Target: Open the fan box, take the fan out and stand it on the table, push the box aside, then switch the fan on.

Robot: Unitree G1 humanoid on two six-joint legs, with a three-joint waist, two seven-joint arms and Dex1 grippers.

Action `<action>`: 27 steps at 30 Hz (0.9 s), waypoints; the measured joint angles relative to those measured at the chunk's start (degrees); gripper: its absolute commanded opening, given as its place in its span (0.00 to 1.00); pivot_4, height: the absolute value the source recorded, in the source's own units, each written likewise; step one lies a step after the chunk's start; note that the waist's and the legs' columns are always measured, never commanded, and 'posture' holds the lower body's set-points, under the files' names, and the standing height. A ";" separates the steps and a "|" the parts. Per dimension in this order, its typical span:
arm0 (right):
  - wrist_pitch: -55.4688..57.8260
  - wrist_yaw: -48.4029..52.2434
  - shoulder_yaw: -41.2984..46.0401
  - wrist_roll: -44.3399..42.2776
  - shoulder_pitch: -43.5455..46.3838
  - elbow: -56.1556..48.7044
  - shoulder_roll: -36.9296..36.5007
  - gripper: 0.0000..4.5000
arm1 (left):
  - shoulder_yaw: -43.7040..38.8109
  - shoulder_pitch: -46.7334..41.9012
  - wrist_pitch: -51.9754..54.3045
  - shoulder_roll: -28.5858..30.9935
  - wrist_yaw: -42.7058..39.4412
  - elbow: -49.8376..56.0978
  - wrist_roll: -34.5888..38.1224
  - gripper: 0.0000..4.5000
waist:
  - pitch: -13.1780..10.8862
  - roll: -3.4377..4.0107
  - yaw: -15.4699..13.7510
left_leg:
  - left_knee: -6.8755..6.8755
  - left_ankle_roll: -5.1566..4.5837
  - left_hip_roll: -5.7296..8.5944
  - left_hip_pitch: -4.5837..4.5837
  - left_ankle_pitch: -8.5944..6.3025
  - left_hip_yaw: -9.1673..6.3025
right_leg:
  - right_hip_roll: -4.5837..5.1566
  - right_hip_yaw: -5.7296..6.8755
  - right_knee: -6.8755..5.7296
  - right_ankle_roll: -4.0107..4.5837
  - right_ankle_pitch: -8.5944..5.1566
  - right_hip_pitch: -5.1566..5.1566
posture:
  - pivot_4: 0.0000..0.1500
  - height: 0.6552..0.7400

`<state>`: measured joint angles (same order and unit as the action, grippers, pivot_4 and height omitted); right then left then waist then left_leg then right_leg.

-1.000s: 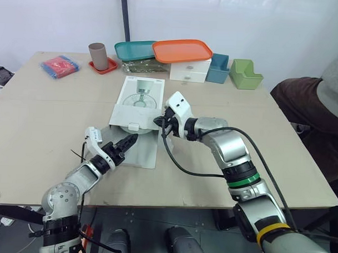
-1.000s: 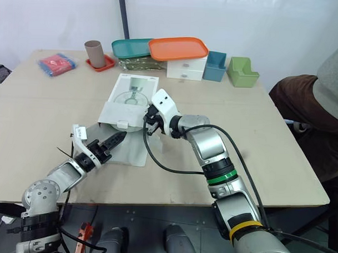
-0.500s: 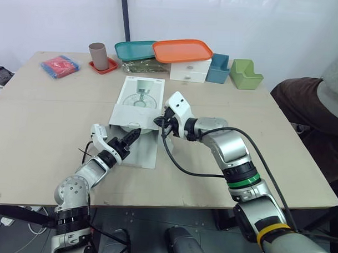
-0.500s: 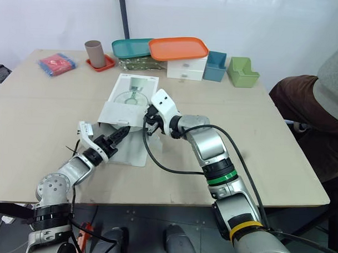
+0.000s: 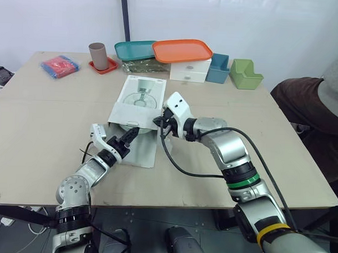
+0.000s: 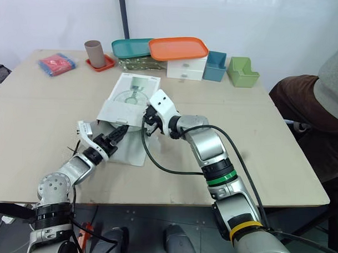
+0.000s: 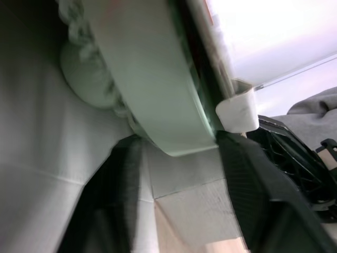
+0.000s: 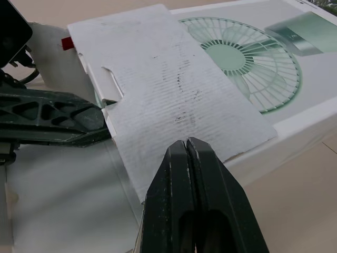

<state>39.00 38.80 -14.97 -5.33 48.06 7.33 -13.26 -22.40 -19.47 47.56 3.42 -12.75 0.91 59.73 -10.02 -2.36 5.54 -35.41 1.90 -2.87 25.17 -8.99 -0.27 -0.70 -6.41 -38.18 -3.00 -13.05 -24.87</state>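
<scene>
Fan box (image 5: 140, 95): was laid flat on the table (image 5: 41, 116), its printed fan picture facing up and its open end turned toward the robot.
Upper flap (image 5: 133, 116): was seen standing out over the opening, roughly level with the box top, its bare corrugated side showing in the right wrist view.
Lower flap (image 5: 140, 150): was spread flat on the table in front of the opening.
Fan (image 7: 158, 100): was seen inside the box beneath the upper flap as a pale rounded rim; it had not been taken out.
Left gripper (image 5: 132, 132): was reached into the opening under the upper flap. Its fingers (image 7: 247, 195) were spread apart with the fan's rim between them; whether they touched the rim could not be told.
Right gripper (image 8: 187, 143): was set at the upper flap's corner on the robot's right. Its fingers were pressed together with nothing seen between them, the tips over the flap's near edge.
Back of the table: an orange tray (image 5: 183, 50) was set on a white drawer unit (image 5: 188, 70), beside a teal tray (image 5: 135, 49), a blue bin (image 5: 218, 68) and a green bin (image 5: 246, 73); a brown cup (image 5: 97, 56) and a red-and-blue packet (image 5: 60, 65) were placed further to the left.
Person (image 5: 319, 104): was seated beside the table's right edge.
</scene>
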 measured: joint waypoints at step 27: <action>-0.37 -0.16 -0.20 -0.06 -0.03 -0.22 0.12 0.00 | -2.39 10.88 8.43 5.30 7.80 6.99 19.40 0.27 | 0.00 0.00 0.34 | 0.05 0.16 -0.05 -0.06 -0.10 0.00 | -0.02 0.00 0.02 0.32 -0.22 -0.05 | 1.00 1.00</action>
<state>38.64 38.64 -15.17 -5.39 48.03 7.11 -13.14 -24.79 -8.59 55.98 8.72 -4.95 7.91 79.13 -10.02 -2.36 5.88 -35.36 2.05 -2.91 25.10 -9.09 -0.26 -0.72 -6.41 -38.16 -2.68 -13.28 -24.92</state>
